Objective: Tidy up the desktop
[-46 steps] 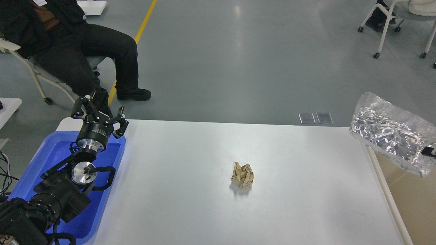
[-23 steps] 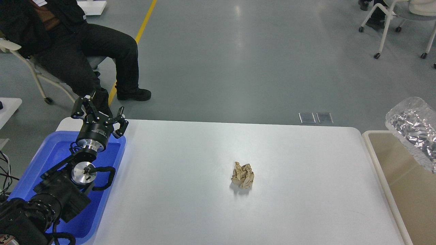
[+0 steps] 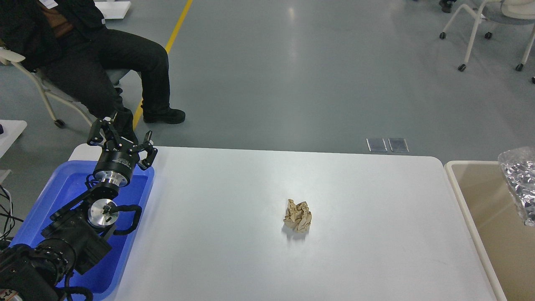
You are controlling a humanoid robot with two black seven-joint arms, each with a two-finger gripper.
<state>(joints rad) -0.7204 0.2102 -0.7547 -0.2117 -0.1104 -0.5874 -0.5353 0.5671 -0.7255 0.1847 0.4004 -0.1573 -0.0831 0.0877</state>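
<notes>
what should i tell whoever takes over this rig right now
Left gripper: open, empty, raised over the far end of the blue tray.
Right gripper: out of view.
A silver foil bag shows at the right edge, over the beige bin; what holds it is not visible.
Left to do: one crumpled brown paper wad lies mid desktop. Nothing else lies on the desktop.

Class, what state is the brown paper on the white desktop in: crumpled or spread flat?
Crumpled. The brown paper sits bunched into a creased wad, casting a shadow on the desktop, apart from the blue tray.
</notes>
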